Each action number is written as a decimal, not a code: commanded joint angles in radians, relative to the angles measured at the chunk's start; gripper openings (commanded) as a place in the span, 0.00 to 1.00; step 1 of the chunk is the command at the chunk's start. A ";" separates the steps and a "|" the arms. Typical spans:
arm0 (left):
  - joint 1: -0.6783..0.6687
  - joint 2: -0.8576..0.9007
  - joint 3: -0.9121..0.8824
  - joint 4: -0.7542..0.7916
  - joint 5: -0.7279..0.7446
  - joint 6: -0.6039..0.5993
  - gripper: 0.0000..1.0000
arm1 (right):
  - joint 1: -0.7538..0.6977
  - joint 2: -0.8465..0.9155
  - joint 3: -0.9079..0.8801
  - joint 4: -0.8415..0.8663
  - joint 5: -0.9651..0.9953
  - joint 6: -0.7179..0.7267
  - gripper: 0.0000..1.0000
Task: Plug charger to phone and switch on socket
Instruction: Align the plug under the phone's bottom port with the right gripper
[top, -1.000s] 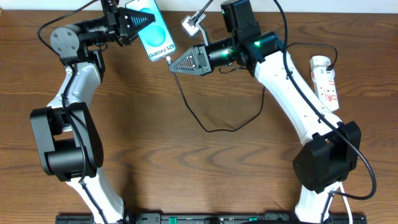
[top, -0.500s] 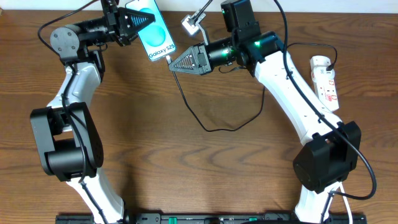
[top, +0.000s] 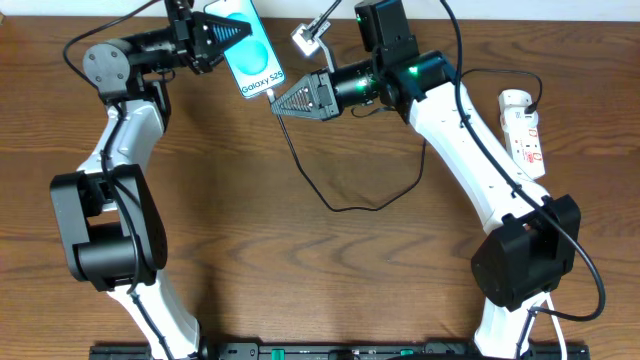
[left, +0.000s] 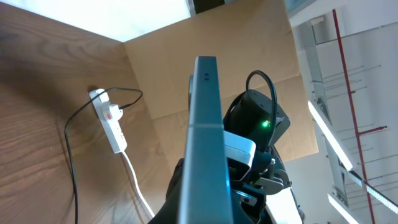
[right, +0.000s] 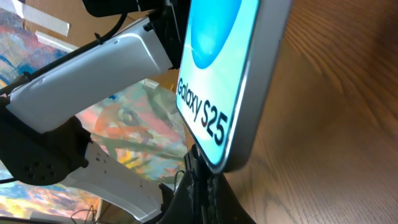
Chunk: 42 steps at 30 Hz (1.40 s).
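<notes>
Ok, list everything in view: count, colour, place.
phone: one, teal-and-white lit screen, far side of the table, held by the left gripper.
charger: one, thin black cable, loops across mid-table; its plug end sits at the phone's lower edge, in the right gripper.
socket: one, white strip with red switches, right edge of the table.
table: one, brown wood, under everything.
arms: two, white and black, one on each side.
left gripper: one, black, shut on the phone.
right gripper: one, black, shut on the charger.
</notes>
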 joint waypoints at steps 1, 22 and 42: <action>-0.011 -0.048 0.023 0.013 -0.008 -0.002 0.07 | 0.009 -0.001 0.001 0.004 -0.002 0.005 0.01; -0.011 -0.048 0.023 0.026 -0.005 -0.002 0.07 | 0.009 -0.001 0.001 0.005 0.027 0.024 0.01; -0.011 -0.048 0.023 0.055 0.032 -0.002 0.07 | 0.010 -0.001 0.001 0.057 0.027 0.069 0.01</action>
